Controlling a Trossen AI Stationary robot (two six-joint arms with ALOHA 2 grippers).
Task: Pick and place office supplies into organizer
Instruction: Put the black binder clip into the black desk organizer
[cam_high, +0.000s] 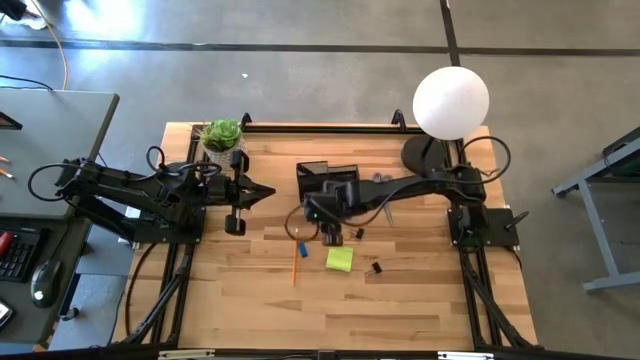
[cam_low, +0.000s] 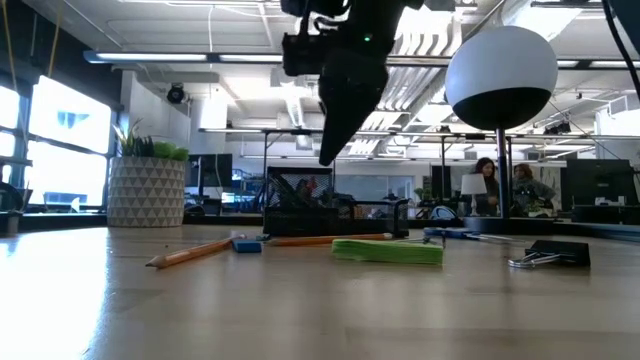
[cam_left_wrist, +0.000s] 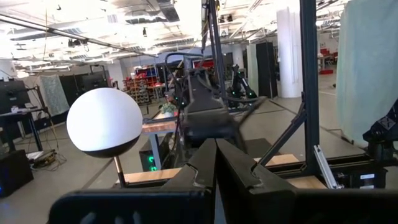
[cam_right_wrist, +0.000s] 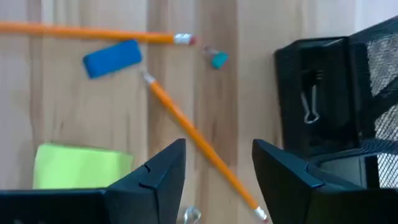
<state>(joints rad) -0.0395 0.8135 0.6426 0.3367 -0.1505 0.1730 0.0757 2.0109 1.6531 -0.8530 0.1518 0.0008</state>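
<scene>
My right gripper (cam_high: 327, 232) (cam_right_wrist: 217, 177) is open and empty. It hangs above the table (cam_low: 335, 150), just on the near side of the black mesh organizer (cam_high: 326, 178) (cam_right_wrist: 336, 93). An orange pencil (cam_right_wrist: 199, 146) lies on the wood below the gap between its fingers. A second orange pencil (cam_right_wrist: 93, 31) (cam_high: 296, 263), a blue eraser (cam_right_wrist: 112, 58) (cam_high: 302, 250), a yellow-green sticky pad (cam_high: 339, 259) (cam_right_wrist: 78, 165) and a small teal piece (cam_right_wrist: 218, 60) lie close by. A binder clip (cam_right_wrist: 309, 99) sits inside the organizer. My left gripper (cam_high: 266, 192) (cam_left_wrist: 216, 163) is shut and empty, left of the organizer.
A potted plant (cam_high: 222, 135) stands at the far left. A lamp with a white globe (cam_high: 451, 101) and a black round base (cam_high: 425, 155) stands at the far right. Black binder clips (cam_high: 375, 268) (cam_high: 358, 234) lie right of the sticky pad. People sit in the room behind (cam_low: 500, 185).
</scene>
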